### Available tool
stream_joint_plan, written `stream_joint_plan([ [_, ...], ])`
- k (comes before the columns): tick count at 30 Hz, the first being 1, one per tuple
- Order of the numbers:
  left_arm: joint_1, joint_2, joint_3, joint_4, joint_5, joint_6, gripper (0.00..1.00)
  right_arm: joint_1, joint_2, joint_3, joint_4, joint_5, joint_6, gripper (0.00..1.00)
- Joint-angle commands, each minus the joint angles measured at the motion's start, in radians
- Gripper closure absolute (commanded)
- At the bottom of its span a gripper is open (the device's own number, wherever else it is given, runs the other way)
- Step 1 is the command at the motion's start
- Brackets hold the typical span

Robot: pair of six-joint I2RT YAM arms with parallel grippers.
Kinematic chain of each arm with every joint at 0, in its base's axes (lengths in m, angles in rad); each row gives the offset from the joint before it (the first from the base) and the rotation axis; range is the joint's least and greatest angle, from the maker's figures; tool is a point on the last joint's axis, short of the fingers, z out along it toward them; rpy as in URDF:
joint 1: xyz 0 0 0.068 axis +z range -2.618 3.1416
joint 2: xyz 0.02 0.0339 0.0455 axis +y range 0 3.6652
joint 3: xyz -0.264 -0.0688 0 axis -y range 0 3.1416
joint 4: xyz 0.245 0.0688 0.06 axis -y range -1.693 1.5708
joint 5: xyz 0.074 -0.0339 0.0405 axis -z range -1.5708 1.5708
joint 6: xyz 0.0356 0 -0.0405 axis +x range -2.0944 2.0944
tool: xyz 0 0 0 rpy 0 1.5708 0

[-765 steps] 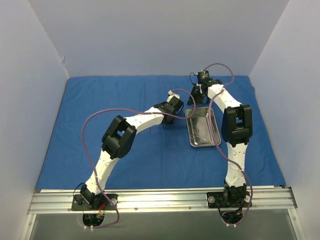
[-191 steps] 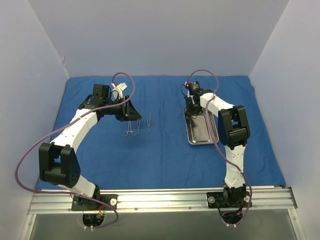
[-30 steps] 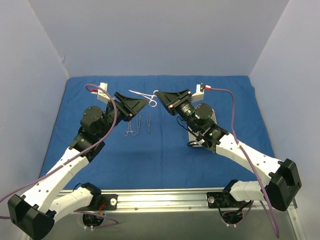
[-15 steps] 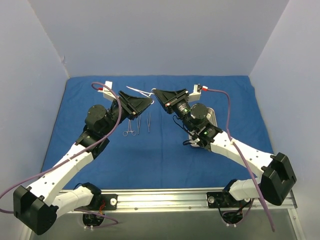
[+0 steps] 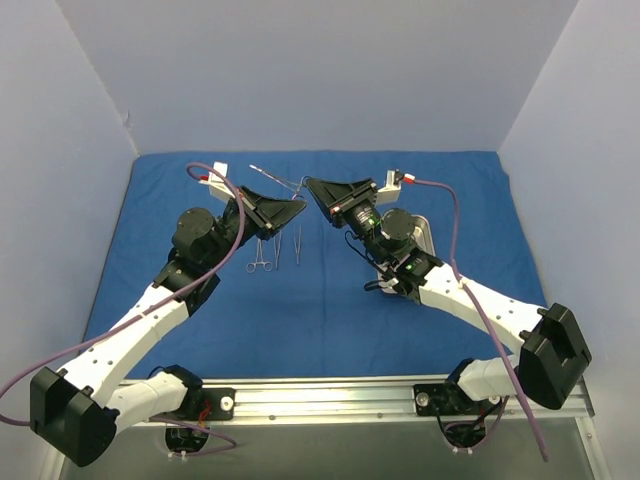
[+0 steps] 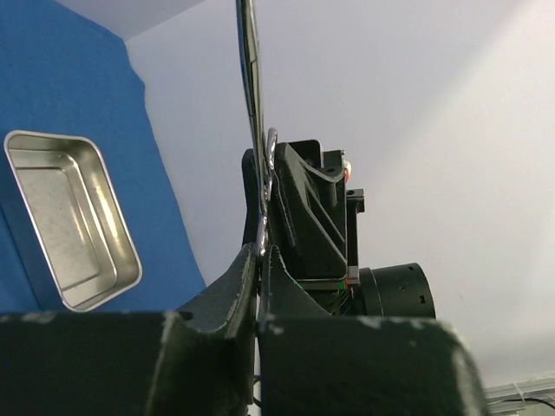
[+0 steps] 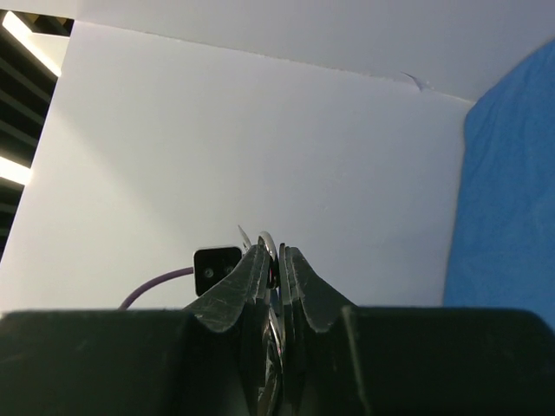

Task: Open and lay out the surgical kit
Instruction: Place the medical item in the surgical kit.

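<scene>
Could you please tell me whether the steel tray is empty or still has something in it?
Empty. In the left wrist view the steel tray lies open side up on the blue cloth, its shiny floor bare from wall to wall.

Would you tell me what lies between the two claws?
A silver instrument bridges them, pinched by the left claw and the right claw; the left wrist view shows it.

deep-blue drape (image 5: 330, 310) lies spread flat; empty steel tray (image 6: 61, 217) rests on it; three thin instruments (image 5: 277, 246) lie side by side; fourth instrument (image 5: 272, 177) is held aloft.
</scene>
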Motion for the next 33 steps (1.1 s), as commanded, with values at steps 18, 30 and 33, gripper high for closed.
stream_joint_plan([
  [18,0.383,0.166,0.332,-1.311,0.187,0.831,0.98,-0.249,-0.121,0.42,-1.247,-0.097,-0.775,0.0],
  [30,0.452,0.595,0.527,-1.45,-0.043,1.161,0.98,-0.244,-0.156,0.335,-1.272,-0.221,-0.842,0.0],
  [33,0.46,0.684,0.589,-1.45,-0.083,1.23,0.98,-0.244,-0.155,0.314,-1.255,-0.241,-0.844,0.0],
])
